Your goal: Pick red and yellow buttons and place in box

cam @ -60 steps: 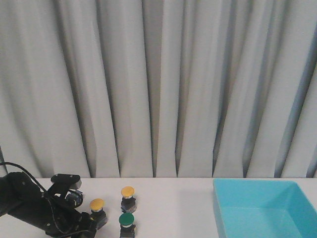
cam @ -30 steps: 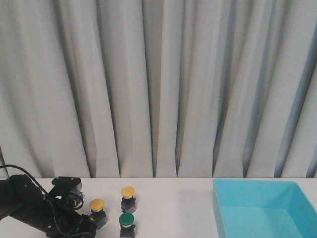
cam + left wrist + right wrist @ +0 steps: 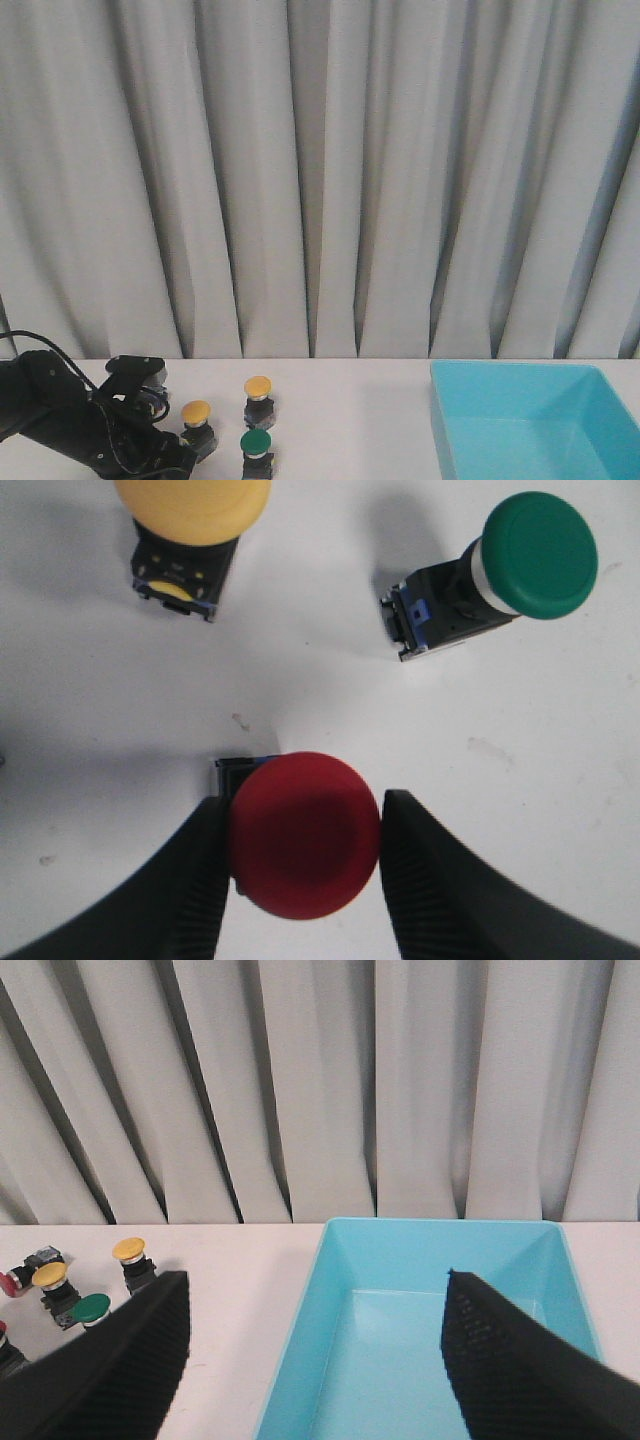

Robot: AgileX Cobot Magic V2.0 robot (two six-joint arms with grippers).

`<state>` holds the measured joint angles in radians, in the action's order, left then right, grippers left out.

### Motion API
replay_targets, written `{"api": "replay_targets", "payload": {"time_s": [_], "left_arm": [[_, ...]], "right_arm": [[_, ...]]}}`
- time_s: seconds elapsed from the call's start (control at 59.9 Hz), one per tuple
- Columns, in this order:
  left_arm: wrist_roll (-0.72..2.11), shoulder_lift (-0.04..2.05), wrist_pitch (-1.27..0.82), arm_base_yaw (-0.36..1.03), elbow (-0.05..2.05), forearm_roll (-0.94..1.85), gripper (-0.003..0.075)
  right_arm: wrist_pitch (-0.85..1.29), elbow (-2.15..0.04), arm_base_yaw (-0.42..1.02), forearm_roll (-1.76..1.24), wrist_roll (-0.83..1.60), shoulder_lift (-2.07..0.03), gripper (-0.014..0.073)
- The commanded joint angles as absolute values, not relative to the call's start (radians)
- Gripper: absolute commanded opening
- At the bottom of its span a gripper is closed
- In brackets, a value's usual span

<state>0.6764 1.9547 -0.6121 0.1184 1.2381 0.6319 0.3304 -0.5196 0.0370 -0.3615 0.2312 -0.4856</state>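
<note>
Left gripper [image 3: 303, 865] has dipped a bit lower over the last second and now has its black fingers snug either side of the round red-capped pushbutton [image 3: 303, 834], apparently still on the white table [image 3: 300, 680], so lifting toward the turquoise plastic box [image 3: 530, 415] looks next.

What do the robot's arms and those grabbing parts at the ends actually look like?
The left arm is glossy black and chunky, built of blocky jointed segments, with a thin black cable looping over its rear. The left end effector has two finely ribbed, dark, tapering fingers. The right end effector has two broad black fingers with a finely ribbed texture. No markings or labels are visible.
</note>
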Motion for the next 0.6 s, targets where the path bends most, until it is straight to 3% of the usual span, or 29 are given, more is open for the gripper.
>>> {"api": "replay_targets", "payload": {"time_s": [0.0,0.284,0.584], "left_arm": [[0.67,1.904,-0.626,0.123,1.282,0.656,-0.0008],[0.666,1.85,-0.752,0.123,1.373,0.67,-0.0007],[0.643,1.723,-0.947,0.123,1.552,0.825,-0.0007]], "right_arm": [[0.261,-0.552,0.03,-0.368,0.237,-0.497,0.0506],[0.293,-0.601,0.03,-0.368,0.291,-0.527,0.0506],[0.5,-0.873,0.03,-0.424,0.495,-0.767,0.0506]]}}
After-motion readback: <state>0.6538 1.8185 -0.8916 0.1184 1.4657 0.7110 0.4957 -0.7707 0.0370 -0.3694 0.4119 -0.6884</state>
